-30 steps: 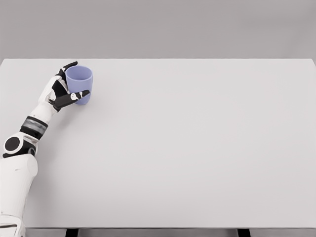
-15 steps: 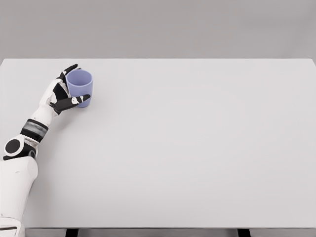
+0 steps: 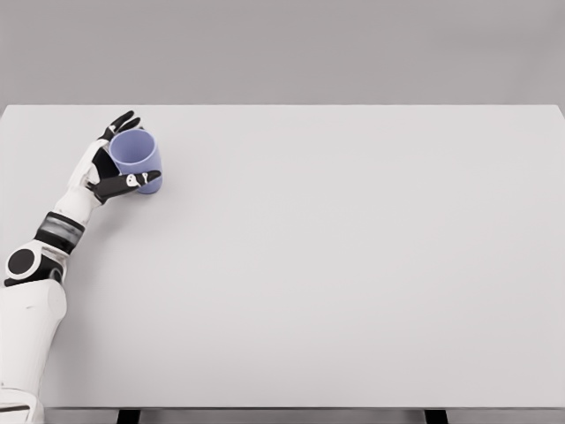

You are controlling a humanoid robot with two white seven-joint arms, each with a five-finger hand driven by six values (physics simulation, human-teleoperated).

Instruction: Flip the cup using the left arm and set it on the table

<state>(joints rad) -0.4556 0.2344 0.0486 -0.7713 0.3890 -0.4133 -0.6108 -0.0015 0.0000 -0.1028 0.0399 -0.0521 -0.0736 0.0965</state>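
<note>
Left hand (image 3: 108, 168), white with black finger segments, is at the far left part of the flat white rectangular table (image 3: 353, 265). Its arm enters from the lower left corner and runs up along the table's left edge: white upper segment, black round joint, grey-banded wrist.

Small periwinkle-blue plastic cup (image 3: 137, 161), smooth and handleless, sits in that opening hand. Thumb lies across the near side of the cup wall, low on the body; the other fingers (image 3: 122, 122) are straightened on the far side, black tips showing past the rim. The hand is opening around the cup.

Cup is tilted: open mouth is turned up and toward the left, so the oval of the rim and some of the inner wall show. Base points down to the right, close over the tabletop; whether the base touches the surface cannot be told. A faint shadow lies on the table just right of the cup's lower end.

Cup location: far left of the table, nearer the back edge than the front.

Dark table legs (image 3: 129, 415) show beneath the front edge.
</note>
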